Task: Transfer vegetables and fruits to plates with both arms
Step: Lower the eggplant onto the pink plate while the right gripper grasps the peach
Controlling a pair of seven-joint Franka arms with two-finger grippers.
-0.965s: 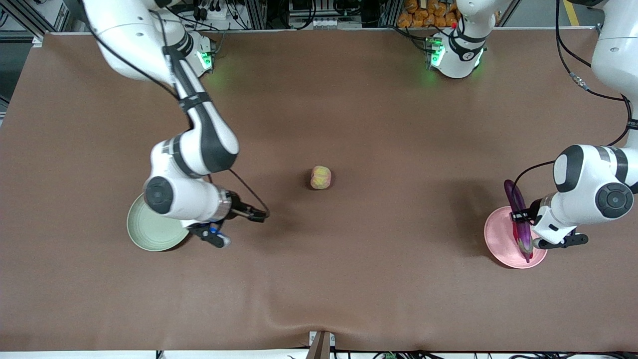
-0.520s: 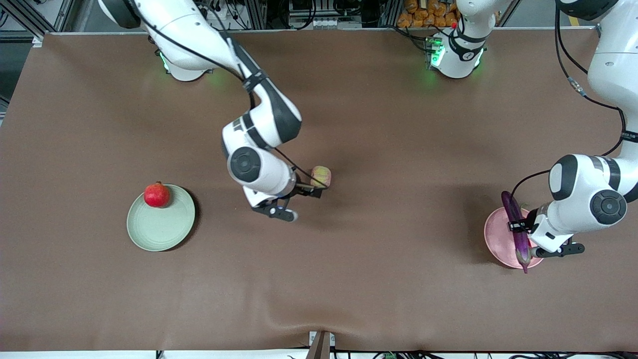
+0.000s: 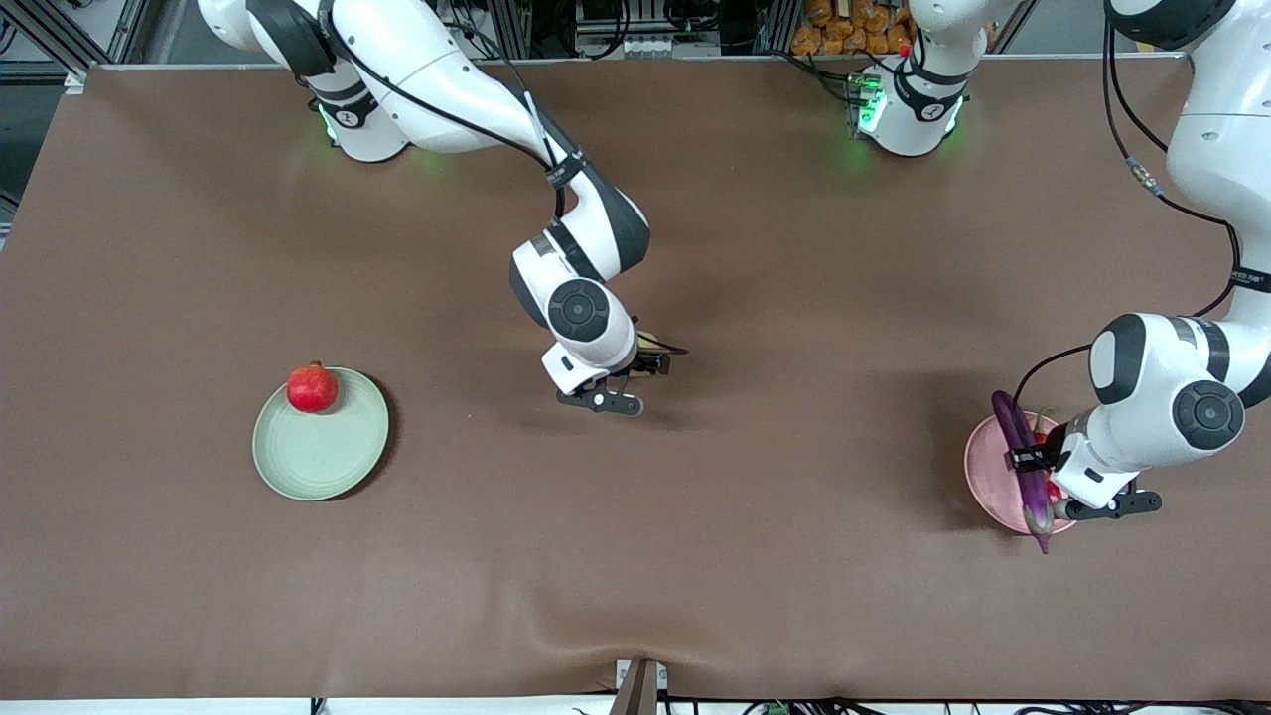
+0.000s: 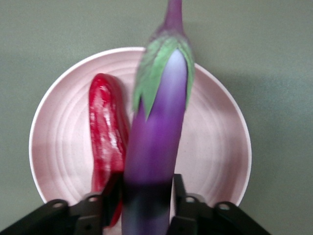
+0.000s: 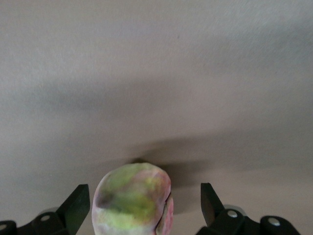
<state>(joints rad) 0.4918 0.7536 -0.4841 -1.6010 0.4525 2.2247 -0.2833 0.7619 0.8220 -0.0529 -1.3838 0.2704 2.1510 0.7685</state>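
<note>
The purple eggplant (image 4: 156, 132) lies slanted over the pink plate (image 4: 215, 147), its stem end past the rim, next to a red chili pepper (image 4: 105, 142). My left gripper (image 4: 146, 191) straddles the eggplant (image 3: 1015, 437) over that plate (image 3: 986, 487), open, with a thin gap at one finger. The yellowish-pink peach (image 5: 132, 200) sits on the table's middle. My right gripper (image 5: 143, 196) is open around it, fingers clear of both sides. In the front view that gripper (image 3: 645, 365) hides most of the peach. A red pomegranate (image 3: 312, 388) rests on the green plate (image 3: 318, 452).
Brown cloth (image 3: 794, 298) covers the whole table. The two plates stand at either end, both nearer the front camera than the peach. The arm bases (image 3: 909, 109) stand along the table edge farthest from that camera.
My right arm swung from the green plate, where the pomegranate stays, to the peach. The left gripper sank slightly with the eggplant and its fingers eased apart.
</note>
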